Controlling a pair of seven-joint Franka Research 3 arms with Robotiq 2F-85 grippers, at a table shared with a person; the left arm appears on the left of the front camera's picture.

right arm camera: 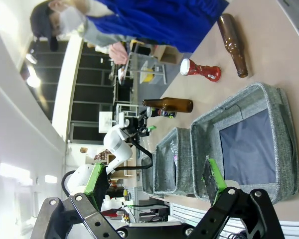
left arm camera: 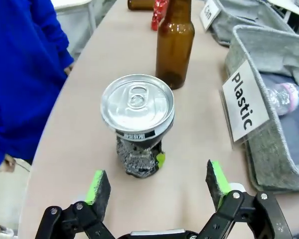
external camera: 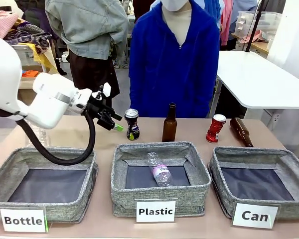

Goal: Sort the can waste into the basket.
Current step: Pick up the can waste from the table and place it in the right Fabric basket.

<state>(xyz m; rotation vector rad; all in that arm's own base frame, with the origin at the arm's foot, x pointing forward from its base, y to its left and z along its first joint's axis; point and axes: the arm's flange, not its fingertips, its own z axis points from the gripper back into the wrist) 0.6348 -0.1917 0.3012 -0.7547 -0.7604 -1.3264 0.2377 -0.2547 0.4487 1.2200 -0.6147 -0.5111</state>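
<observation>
Findings at the tan desk (external camera: 79, 137): my left pincer (external camera: 117, 125) (left arm camera: 158, 181) is spread wide and pinches nothing. Its green pads (left arm camera: 98, 185) stand either side of the line to the small black drink can (external camera: 132, 124) (left arm camera: 138, 124) with a silver top, close to it but not touching. That can stands upright on the desk, its lower body dented, behind the middle grey fabric basket (external camera: 199, 191) carded "Plastic", in which a clear plastic bottle (external camera: 159, 172) lies. An upright brown glass bottle (external camera: 169, 124) stands just beside the can, toward my right. Farther right, the small red and white drink can (external camera: 216, 128) (right arm camera: 202, 69), crumpled, stands tilted on the desk beside a second brown glass bottle (external camera: 240, 131) lying on its side. Both are just behind the low rectangular grey fabric basket (external camera: 289, 209) (right arm camera: 284, 124) with a dark floor and a white card (external camera: 254, 215) reading "Can"; neither can is in it. My right pincer (right arm camera: 154, 179) is likewise spread and grips nothing, held up off to the right of that basket. A third grey basket (external camera: 65, 211) carded "Bottle" sits at my left. A person in a blue fleece (external camera: 174, 59) stands at the far side.
</observation>
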